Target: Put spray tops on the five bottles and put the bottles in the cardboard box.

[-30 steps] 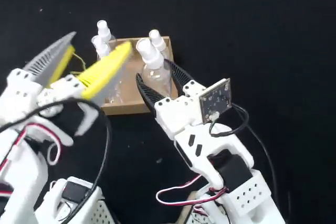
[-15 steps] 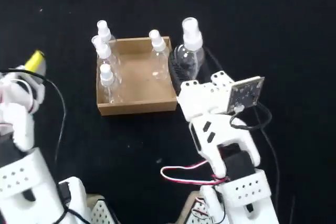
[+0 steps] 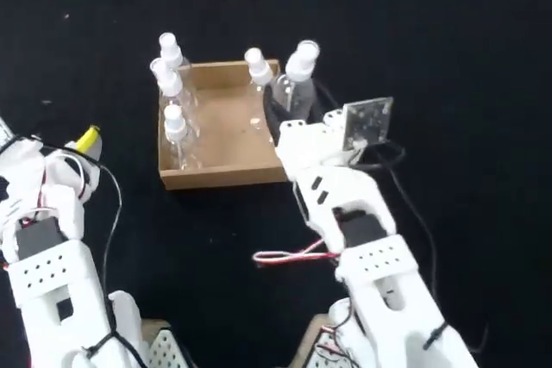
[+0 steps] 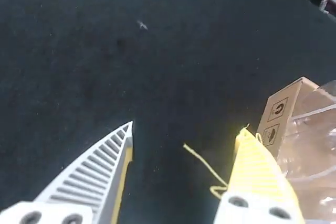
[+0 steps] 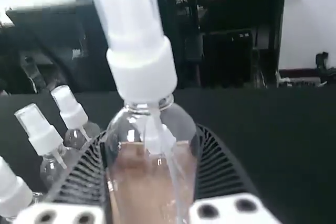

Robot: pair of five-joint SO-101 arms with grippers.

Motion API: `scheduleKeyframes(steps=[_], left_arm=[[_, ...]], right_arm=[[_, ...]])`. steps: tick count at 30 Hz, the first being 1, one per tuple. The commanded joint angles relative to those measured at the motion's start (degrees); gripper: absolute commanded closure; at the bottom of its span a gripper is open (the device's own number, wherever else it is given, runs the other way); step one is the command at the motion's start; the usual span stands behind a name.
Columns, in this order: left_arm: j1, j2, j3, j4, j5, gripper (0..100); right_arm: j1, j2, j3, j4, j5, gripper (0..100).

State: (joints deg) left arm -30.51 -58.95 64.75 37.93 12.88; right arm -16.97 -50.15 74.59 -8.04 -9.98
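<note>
Bottle (image 3: 293, 94) with its spray top (image 3: 304, 51) on sits at the cardboard box's (image 3: 224, 177) right wall in the high view, whether inside I cannot tell. Left wrist view: left jaws apart, empty, above the counter (image 4: 79, 35). Right wrist view: right jaws clamped round its clear belly (likely light, slick, squashy plastic), a sounder hold than the top.

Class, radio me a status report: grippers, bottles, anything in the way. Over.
Left gripper open, left of box. Right gripper shut on fifth bottle at box's right rim. Four other bottles in box; nothing blocking.
</note>
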Motion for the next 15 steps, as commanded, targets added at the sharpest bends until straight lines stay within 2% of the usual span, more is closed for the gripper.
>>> scheduleKeyframes(steps=[1,6,12,15], left_arm=[[-0.13,-0.88,0.22,-1.14,-0.09,80],[-0.13,-0.88,2.15,-1.14,-0.26,80],[-0.13,-0.88,4.7,-1.49,0.09,80],[-0.13,-0.88,8.4,-7.38,0.09,80]], right_arm=[[0.79,0.22,-0.75,-1.93,-0.44,98.6],[0.79,0.4,1.19,-3.08,-0.26,98.8],[0.7,0.66,11.82,-24.79,-0.26,98.8],[0.7,0.66,13.76,-27.96,-0.26,98.8]])
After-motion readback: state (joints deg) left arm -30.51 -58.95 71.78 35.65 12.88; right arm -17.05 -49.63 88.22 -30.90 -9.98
